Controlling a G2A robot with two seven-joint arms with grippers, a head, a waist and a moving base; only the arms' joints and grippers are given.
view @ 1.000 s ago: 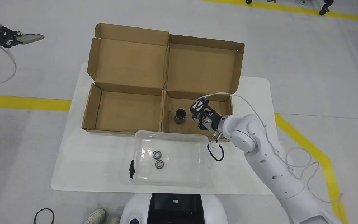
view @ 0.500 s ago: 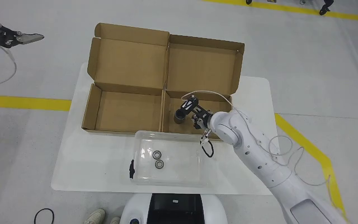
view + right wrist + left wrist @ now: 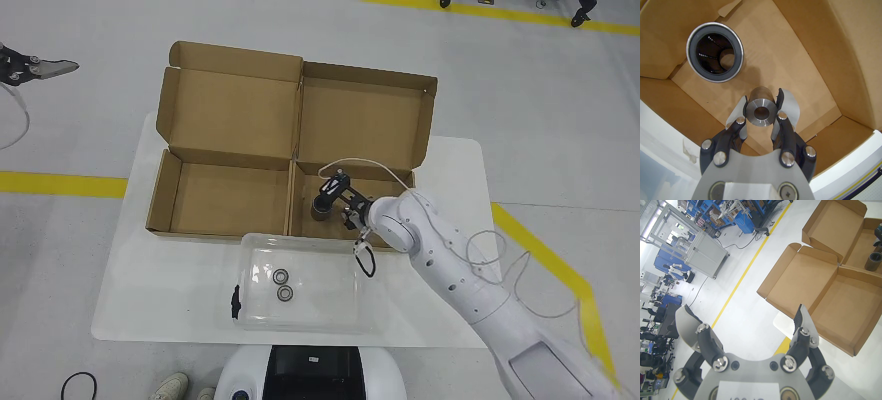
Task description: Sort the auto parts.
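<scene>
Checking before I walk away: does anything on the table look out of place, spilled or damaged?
Nothing stands out. The right gripper is letting go of a metal sleeve in the cardboard box, beside the upright dark cylinder. Two rings lie flat in the clear tray.

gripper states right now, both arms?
Left gripper: open, holding nothing.
Right gripper: opening to let go of a steel bushing, in the cardboard box.
</scene>
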